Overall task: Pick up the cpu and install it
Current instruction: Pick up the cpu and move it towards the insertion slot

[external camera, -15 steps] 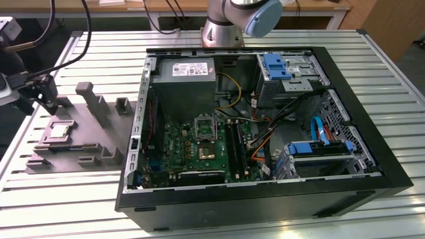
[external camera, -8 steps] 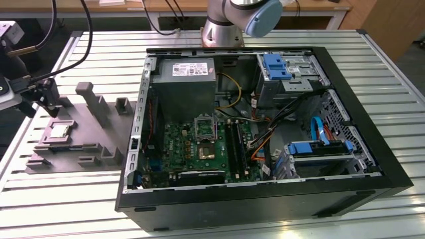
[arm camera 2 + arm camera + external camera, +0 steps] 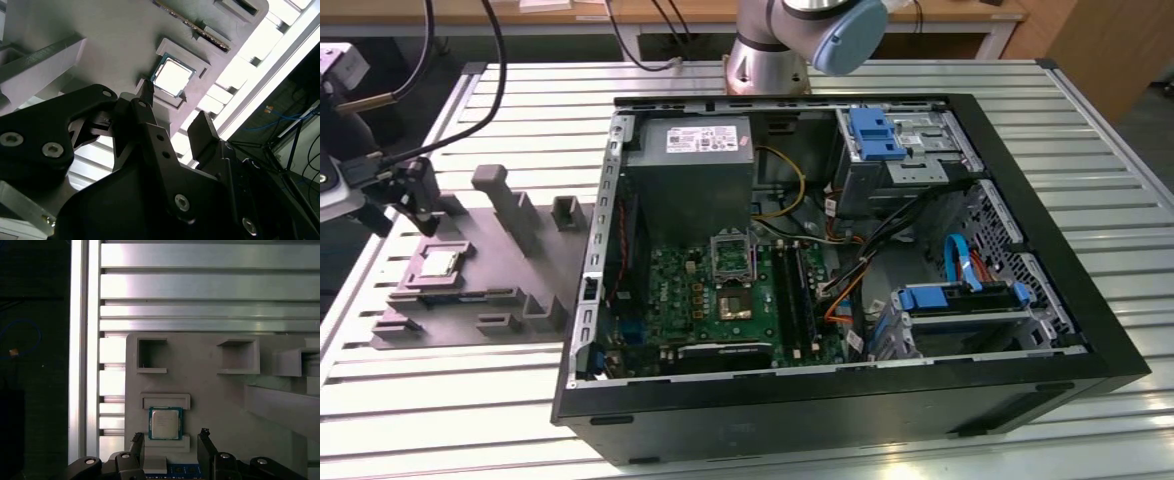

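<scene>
gripper (image 3: pixel 170 436) hangs, fingers (image 3: pixel 206 445) spread, over the cpu (image 3: pixel 165 423) sitting in its tray (image 3: pixel 500 250) pocket at the exterior view's left, probably lining up a grab.

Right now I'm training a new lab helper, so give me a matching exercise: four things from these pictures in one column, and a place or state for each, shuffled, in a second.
Things
1. cpu
2. gripper
3. socket frame
4. computer case

Places or states
a. lying on the slatted metal table, side open
b. on the green board inside the case
c. seated in a recess of the grey holder
d. open, fingers spread close by the cpu

Pairs: 1-c, 2-d, 3-b, 4-a
</scene>
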